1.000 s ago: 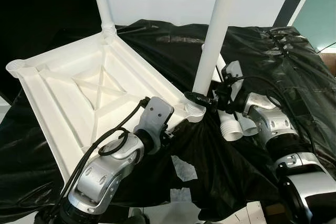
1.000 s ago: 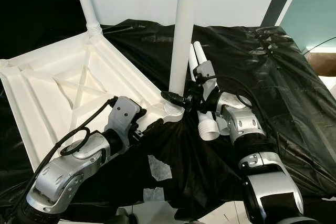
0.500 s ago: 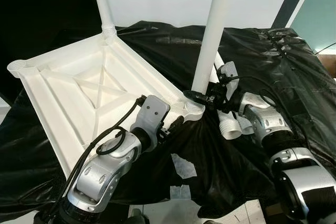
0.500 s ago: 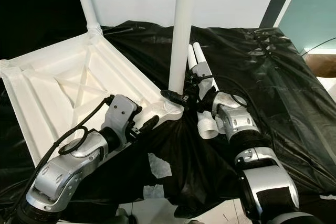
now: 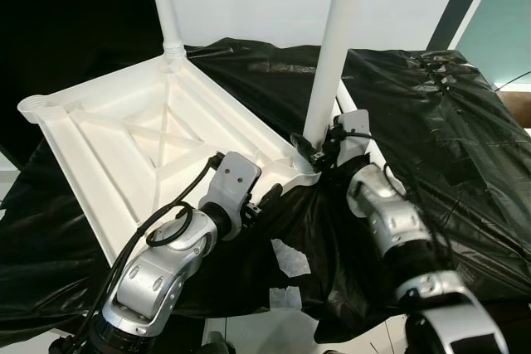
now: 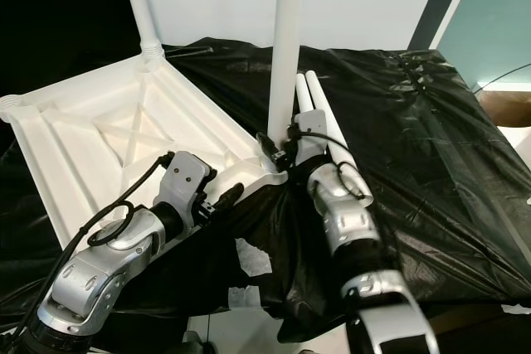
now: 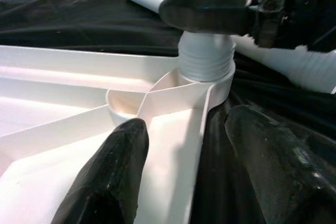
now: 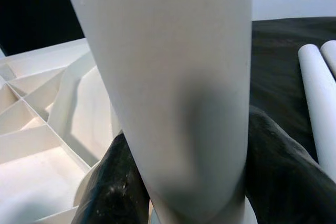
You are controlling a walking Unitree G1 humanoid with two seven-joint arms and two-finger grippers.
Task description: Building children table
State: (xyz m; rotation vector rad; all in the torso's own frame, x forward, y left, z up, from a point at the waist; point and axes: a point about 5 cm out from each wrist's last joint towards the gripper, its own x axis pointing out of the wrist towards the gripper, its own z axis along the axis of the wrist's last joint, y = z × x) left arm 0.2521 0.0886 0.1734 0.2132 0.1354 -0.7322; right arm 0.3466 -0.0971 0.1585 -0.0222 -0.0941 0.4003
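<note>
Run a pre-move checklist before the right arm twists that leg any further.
1. Right gripper closed around the near leg, just above its threaded base: ok.
2. Left gripper straddling the tabletop corner rim, fingers open, not clamped: not ok.
3. Near leg standing upright in its corner socket: ok.
4. Thread fully seated: cannot tell.
5. Far leg already standing in its corner: ok.
6. Two spare legs lying on the black sheet, beside the right arm: ok.

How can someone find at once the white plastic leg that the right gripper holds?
Find the white ribbed plastic tabletop lying upside down on the black plastic sheet. At its right-hand corner, a white plastic leg stands upright, and the right gripper clasps its base. The other upright leg stands untouched at the far corner; two more legs lie flat.
</note>
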